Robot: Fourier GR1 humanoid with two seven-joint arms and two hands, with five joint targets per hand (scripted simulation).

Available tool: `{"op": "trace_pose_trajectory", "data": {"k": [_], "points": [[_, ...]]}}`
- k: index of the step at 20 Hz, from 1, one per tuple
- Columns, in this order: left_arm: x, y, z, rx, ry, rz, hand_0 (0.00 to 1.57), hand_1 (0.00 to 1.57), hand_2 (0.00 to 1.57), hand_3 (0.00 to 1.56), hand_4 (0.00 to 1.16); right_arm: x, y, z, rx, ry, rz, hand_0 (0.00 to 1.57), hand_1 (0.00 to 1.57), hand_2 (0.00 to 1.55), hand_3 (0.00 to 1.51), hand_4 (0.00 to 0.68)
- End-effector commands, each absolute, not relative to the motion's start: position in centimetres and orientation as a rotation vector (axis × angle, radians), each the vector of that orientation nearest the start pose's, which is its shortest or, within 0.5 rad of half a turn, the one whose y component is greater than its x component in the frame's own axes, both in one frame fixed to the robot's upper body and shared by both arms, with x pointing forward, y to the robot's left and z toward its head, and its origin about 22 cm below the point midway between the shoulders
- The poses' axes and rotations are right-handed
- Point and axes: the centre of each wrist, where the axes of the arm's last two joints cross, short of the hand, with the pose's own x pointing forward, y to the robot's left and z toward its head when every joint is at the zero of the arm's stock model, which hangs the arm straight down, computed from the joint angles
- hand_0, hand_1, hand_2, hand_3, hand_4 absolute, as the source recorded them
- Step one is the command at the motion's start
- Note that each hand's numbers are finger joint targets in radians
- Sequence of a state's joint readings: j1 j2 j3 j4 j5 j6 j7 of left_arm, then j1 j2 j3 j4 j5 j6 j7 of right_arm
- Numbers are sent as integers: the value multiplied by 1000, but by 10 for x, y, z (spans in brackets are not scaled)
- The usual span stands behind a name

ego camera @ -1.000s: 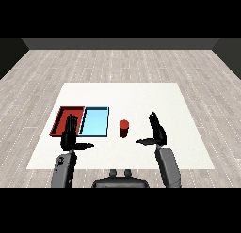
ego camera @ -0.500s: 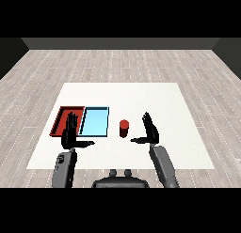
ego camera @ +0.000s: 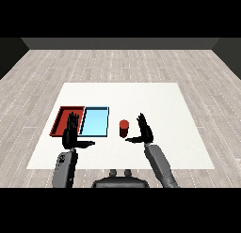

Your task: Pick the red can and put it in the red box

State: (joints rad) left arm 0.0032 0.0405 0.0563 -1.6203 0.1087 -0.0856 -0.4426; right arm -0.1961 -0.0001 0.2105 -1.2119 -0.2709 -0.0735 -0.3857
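Fingers [ego camera: 143, 122] of right hand [ego camera: 145, 132] spread wide beside red can [ego camera: 124, 128] (not touching).

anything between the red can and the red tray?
Yes. In the head view the light blue tray lies between the red can and the red tray. Bare white table separates the can from the blue tray.

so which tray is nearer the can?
The light blue tray: it lies right beside the red can, on the can's left. The red tray sits on the blue one's far side.
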Motion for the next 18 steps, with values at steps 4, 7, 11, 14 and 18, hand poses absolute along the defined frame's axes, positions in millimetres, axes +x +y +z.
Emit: {"op": "trace_pose_trajectory", "data": {"k": [4, 7, 11, 14, 18], "points": [[243, 239, 9, -60, -2071, 61, 0, 0, 0, 0, 0, 257, -135, -61, 334, -1705, -102, 0, 0, 0, 0, 0], [245, 266, 21, -70, -2085, 62, 0, 0, 0, 0, 0, 292, -127, -65, 319, -1700, -102, 0, 0, 0, 0, 0], [248, 237, 0, -91, -2079, 45, 0, 0, 0, 0, 0, 290, -124, -54, 373, -1697, -102, 0, 0, 0, 0, 0], [235, 262, 13, -116, -2067, 58, 0, 0, 0, 0, 0, 282, -111, -62, 361, -1683, -89, 0, 0, 0, 0, 0], [231, 254, 3, -87, -2090, 67, 0, 0, 0, 0, 0, 286, -109, -57, 336, -1670, -74, 0, 0, 0, 0, 0]]}}
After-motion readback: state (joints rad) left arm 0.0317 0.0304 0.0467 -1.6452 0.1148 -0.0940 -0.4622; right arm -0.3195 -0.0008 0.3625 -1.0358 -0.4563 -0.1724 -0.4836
